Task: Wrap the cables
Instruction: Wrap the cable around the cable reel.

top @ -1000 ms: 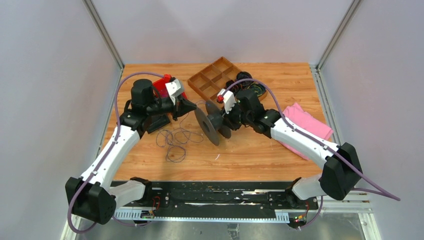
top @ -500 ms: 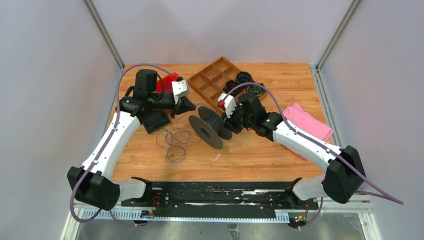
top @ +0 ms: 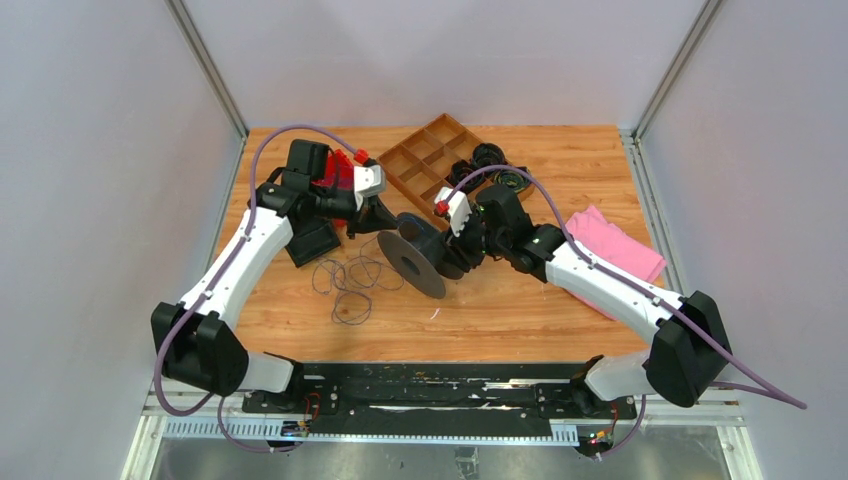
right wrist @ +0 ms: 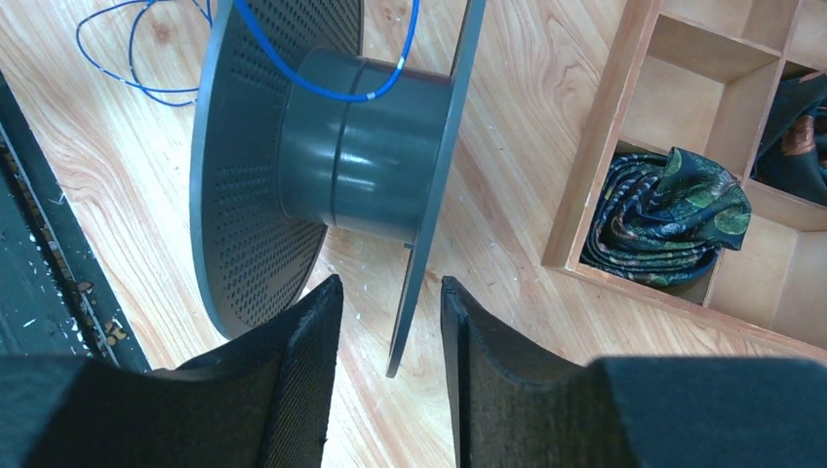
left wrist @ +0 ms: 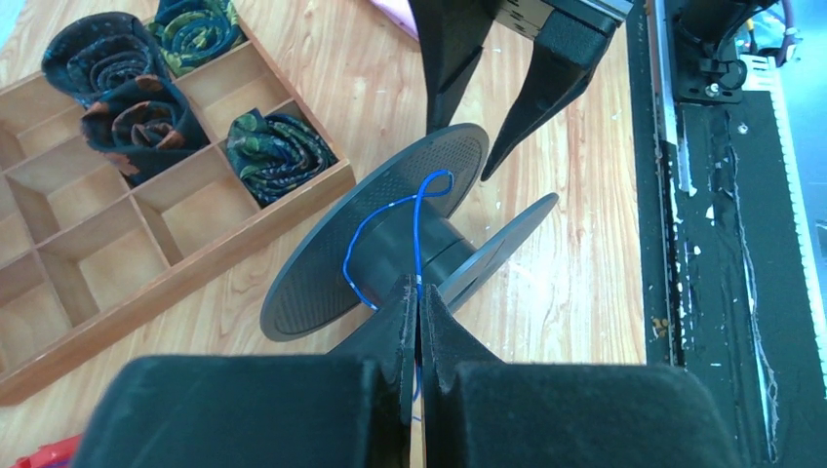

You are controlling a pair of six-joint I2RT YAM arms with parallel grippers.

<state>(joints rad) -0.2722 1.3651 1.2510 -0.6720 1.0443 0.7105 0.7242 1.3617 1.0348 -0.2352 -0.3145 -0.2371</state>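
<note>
One cable [left wrist: 417, 219] strand runs straight ahead from the left tool [left wrist: 417, 292], which is pinched shut on it, to the spool [left wrist: 444, 252] hub. Its slack lies coiled on the tabletop [top: 500, 300]. The spool axis is horizontal, crosswise to the right tool [right wrist: 388, 292], jaws parted astride the near flange. Both arms reach in well above the tabletop.

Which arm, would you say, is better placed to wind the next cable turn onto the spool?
Left: the left fingers are shut on the cable looped over the spool; the right fingers stand open astride its flange.
</note>
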